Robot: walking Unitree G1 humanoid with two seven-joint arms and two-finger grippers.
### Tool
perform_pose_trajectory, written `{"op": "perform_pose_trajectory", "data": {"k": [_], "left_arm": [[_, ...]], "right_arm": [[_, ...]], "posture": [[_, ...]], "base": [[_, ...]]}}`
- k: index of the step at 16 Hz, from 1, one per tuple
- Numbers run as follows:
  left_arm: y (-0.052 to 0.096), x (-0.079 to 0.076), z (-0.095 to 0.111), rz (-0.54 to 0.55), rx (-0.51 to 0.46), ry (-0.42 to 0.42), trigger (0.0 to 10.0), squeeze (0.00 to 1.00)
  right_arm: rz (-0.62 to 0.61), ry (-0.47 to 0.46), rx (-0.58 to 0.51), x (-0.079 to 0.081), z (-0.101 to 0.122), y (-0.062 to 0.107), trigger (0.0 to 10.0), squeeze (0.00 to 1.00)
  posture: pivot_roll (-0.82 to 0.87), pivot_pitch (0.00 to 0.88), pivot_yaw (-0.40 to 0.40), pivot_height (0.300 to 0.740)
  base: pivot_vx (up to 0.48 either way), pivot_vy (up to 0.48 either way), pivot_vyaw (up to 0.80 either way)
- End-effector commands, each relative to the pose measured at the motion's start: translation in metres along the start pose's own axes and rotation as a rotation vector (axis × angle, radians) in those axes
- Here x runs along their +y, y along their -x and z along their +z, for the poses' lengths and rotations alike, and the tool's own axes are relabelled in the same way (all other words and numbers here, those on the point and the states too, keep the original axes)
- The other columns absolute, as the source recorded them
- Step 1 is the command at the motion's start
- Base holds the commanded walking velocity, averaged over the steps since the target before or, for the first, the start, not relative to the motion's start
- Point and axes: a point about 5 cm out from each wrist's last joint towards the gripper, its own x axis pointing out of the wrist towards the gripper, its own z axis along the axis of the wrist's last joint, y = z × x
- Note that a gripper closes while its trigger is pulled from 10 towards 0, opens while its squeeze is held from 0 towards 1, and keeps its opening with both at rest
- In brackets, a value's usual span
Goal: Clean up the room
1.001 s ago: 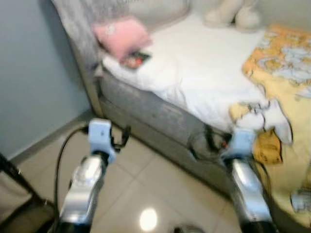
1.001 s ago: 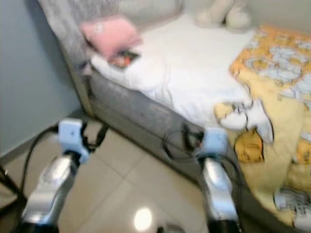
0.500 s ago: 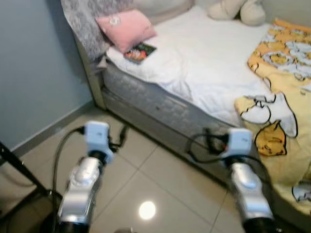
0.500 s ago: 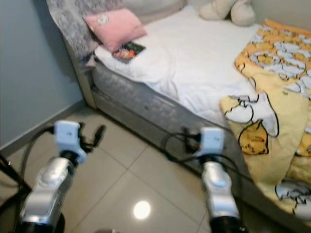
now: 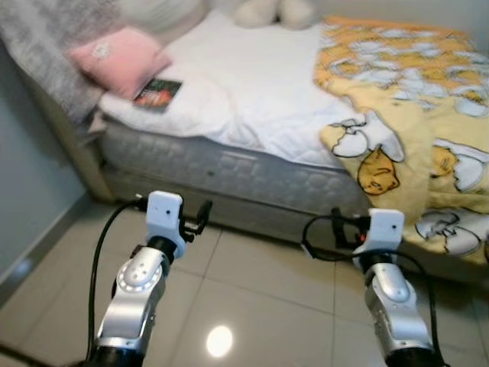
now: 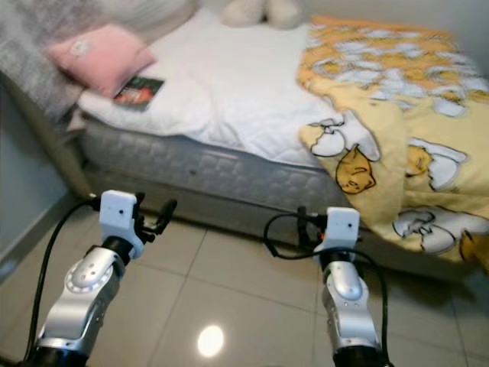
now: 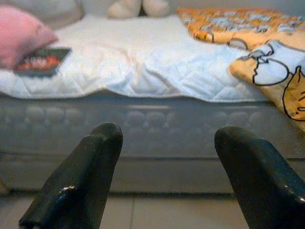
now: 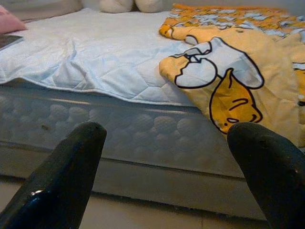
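A bed [image 5: 252, 170] with a white quilted sheet stands right before me. A yellow cartoon-print blanket [image 5: 405, 115] lies crumpled over its right half and hangs over the edge. At the left end rests a pink pillow [image 5: 118, 57], with a dark book [image 5: 158, 93] beside it. A cream plush toy [image 5: 275, 11] sits at the far side. My left gripper [image 5: 200, 214] and right gripper [image 5: 336, 225] hover over the tiled floor short of the mattress side. Both are open and hold nothing, as the wrist views show for the left gripper [image 7: 164, 143] and the right gripper [image 8: 167, 143].
A grey padded headboard [image 5: 42, 57] rises at the bed's left end against a blue-grey wall [image 5: 30, 191]. Glossy beige floor tiles [image 5: 260, 298] lie between me and the bed. A second pale pillow [image 5: 157, 11] lies behind the pink one.
The camera has swung right and now faces the bed's long side more squarely; a dark stand at the lower left has left the picture. Both arms keep their pose, fingers apart.
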Motion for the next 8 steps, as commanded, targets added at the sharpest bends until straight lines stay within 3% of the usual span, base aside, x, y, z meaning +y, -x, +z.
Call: {"op": "perform_pose_trajectory", "data": {"k": [1,3,8], "left_arm": [[0.004,0.005,-0.005,0.02,0.025,-0.027,10.0,0.0],[0.007,-0.002,-0.003,-0.011,-0.005,-0.004,10.0,0.0],[0.004,-0.01,0.004,-0.036,-0.045,-0.004,10.0,0.0]], "right_arm": [[0.01,0.004,-0.017,0.008,0.004,-0.003,10.0,0.0],[0.033,-0.005,-0.033,0.01,0.006,-0.003,10.0,0.0],[0.071,0.002,-0.078,0.018,0.014,-0.006,10.0,0.0]], "posture": [[-0.1,0.0,0.027,0.74],[-0.1,0.0,0.026,0.74],[-0.1,0.0,0.016,0.74]], "base": [[0.0,0.0,0.0],[0.0,0.0,0.0],[0.48,0.0,0.0]]}}
